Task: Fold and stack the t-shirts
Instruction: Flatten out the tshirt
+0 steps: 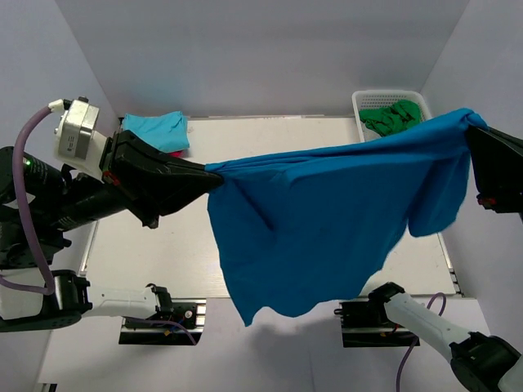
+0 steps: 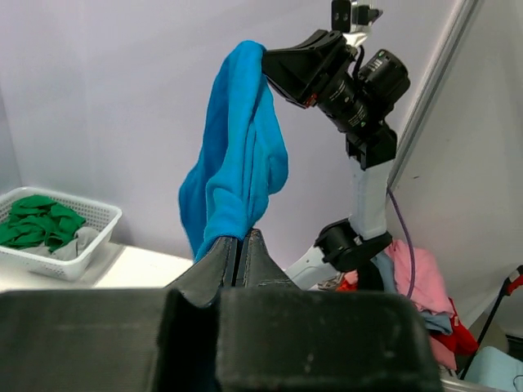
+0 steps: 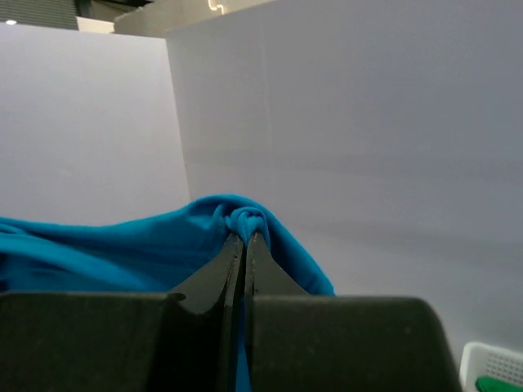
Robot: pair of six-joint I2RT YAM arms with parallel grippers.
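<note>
Progress check, judging purely from the layout: somewhere early-to-middle.

Royal-blue tee (image 1: pixel 310 220) up in the air, strung between both arms like washing on a line, hanging clear above the table (image 1: pixel 163 261) and not touching it anywhere visible. Pinched at one end by the left gripper (image 1: pixel 211 174), fingers squeezed tight together on a bunch of fabric. Same deal at the other end with the right gripper (image 3: pixel 239 245), jaws clamped with just a thin fold of blue between them. Not spread flat, not folded, lower edge dangling loose and crumpled toward the near side.

Done so far, probably: turquoise tee (image 1: pixel 155 128) sitting folded at the far-left corner of the table, looking like the start of the stack. Possibly the red tee (image 1: pixel 181 152) peeking out under its right edge, but only a tiny reddish sliver there, so hard to call.

Left to do: lay the blue one down flat, fold it, then park it on that pile.

Also around: white basket (image 1: pixel 365 98) at the far right with green cloths (image 1: pixel 392 114) in it, well apart from the stack.
</note>
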